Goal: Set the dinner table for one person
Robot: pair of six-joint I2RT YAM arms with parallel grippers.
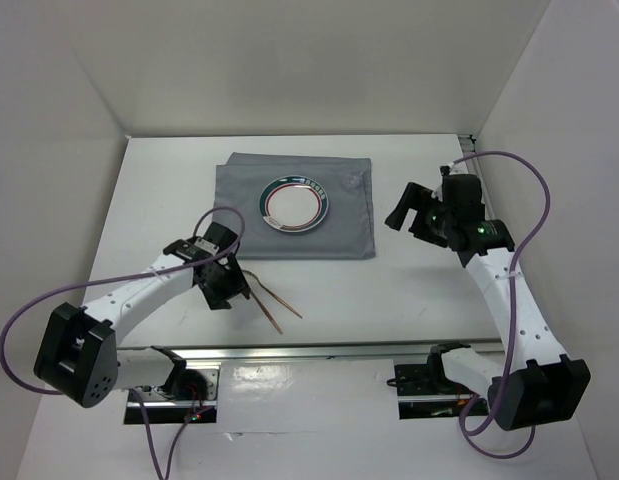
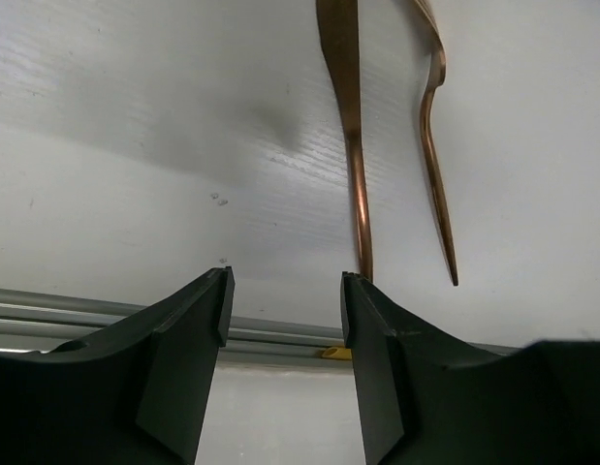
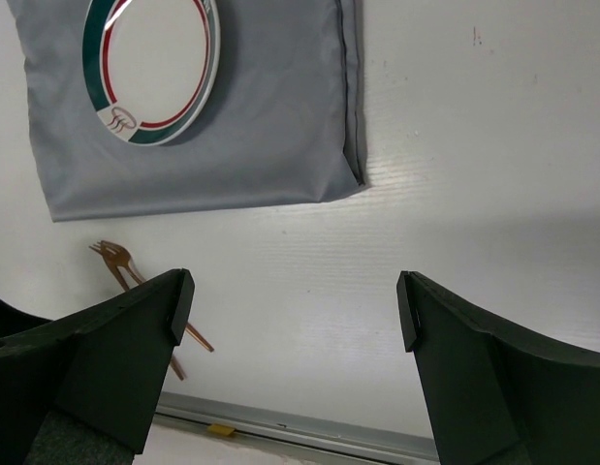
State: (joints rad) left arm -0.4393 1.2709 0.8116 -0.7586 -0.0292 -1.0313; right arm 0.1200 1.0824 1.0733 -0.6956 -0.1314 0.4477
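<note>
Where the cutlery (image 1: 277,306) lies: on the bare tabletop (image 1: 389,300), just on the arms' side of the cloth (image 1: 344,228), two copper pieces side by side, apart from the plate (image 1: 296,203).
Tabletop: white, spread under both arms, carrying cloth, plate and cutlery.
Left tool (image 2: 285,291): part-open, holding nothing; one handle (image 2: 356,184) ends at its right fingertip, not between the jaws.
Right tool (image 3: 295,300): wide open, empty, hovering right of the cloth.
Step, by judgement: picking up one piece.
Doing it well: centre a single handle between the jaws, go low, close squarely; thin metal may slip or drag its neighbour.
</note>
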